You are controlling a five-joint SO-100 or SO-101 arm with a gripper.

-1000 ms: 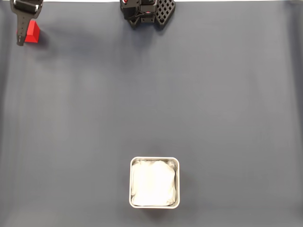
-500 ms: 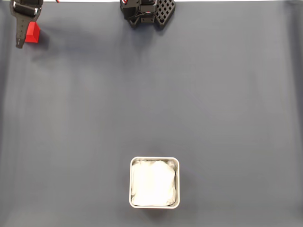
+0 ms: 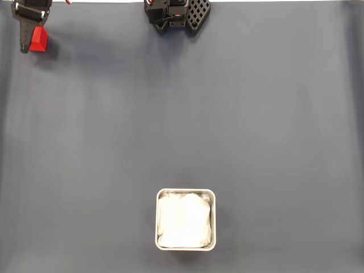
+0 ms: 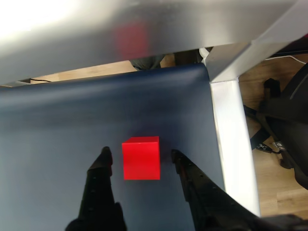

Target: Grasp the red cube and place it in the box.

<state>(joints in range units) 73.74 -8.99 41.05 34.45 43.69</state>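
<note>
The red cube (image 3: 40,40) rests on the dark mat in the far top-left corner of the fixed view. My gripper (image 3: 31,41) is down around it, with one black finger (image 3: 24,42) along the cube's left side. In the wrist view the red cube (image 4: 141,158) sits between the two black fingertips of the gripper (image 4: 140,155), and a narrow strip of mat shows on each side, so the jaws are open and not touching it. The box (image 3: 186,192), white with a soft white lining, stands far off near the bottom centre of the fixed view.
The arm's black base (image 3: 176,14) sits at the top centre. Just beyond the cube the wrist view shows the mat's edge and a white metal frame post (image 4: 231,134), with wooden floor and a chair base (image 4: 284,125) past it. Bare mat (image 3: 182,114) lies between cube and box.
The gripper has crept slightly toward the top edge of the fixed view, staying around the cube. The cube and the box have not moved.
</note>
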